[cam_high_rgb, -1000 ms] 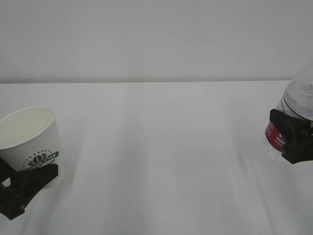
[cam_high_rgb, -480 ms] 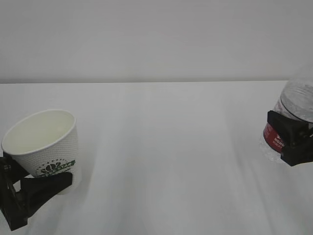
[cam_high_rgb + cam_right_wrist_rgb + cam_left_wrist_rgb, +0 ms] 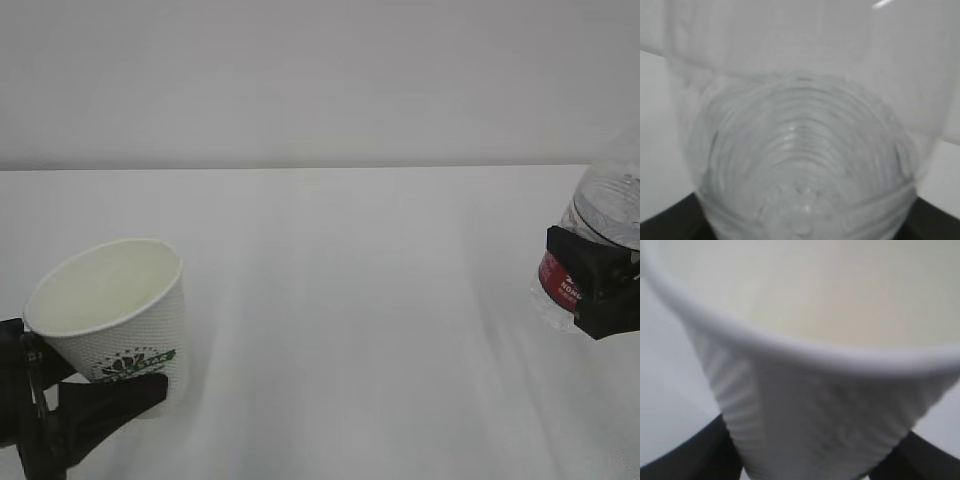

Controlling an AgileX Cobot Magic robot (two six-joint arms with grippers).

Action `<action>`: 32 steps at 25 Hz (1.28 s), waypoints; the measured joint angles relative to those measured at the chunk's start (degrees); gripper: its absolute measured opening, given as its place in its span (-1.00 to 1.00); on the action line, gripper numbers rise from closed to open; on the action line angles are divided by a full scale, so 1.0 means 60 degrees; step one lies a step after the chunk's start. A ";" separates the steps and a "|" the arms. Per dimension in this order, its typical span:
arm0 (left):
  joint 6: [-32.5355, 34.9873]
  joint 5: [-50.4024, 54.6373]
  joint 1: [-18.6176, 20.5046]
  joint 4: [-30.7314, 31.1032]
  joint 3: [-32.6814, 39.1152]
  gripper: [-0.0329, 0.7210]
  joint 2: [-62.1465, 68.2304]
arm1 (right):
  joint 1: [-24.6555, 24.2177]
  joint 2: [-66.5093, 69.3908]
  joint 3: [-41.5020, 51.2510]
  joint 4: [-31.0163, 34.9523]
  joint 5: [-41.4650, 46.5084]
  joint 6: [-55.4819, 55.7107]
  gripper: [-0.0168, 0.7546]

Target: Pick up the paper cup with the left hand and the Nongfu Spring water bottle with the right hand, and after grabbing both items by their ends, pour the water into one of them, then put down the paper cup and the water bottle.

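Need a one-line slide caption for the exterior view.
Left gripper holds the tilted paper cup near its base; right gripper clamps the Nongfu Spring water bottle at the frame edge.

A plain white table point(image 3: 350, 300) runs back to a pale wall point(image 3: 320, 80), its surface smooth.
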 joint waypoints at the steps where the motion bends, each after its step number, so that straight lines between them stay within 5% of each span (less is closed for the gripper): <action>1: 0.0000 0.0000 -0.0139 0.0000 0.0000 0.35 0.0000 | 0.0000 0.0000 0.0000 0.0000 0.0000 0.0000 0.27; 12: -0.0016 0.0000 -0.0995 0.0000 -0.0112 0.35 0.0000 | 0.0000 0.0000 0.0000 -0.0225 0.0000 0.0000 0.27; 32: -0.0639 0.0245 -0.3280 0.0016 -0.2513 0.34 0.0109 | 0.0000 -0.0019 0.0000 -0.0266 0.0000 0.0000 0.27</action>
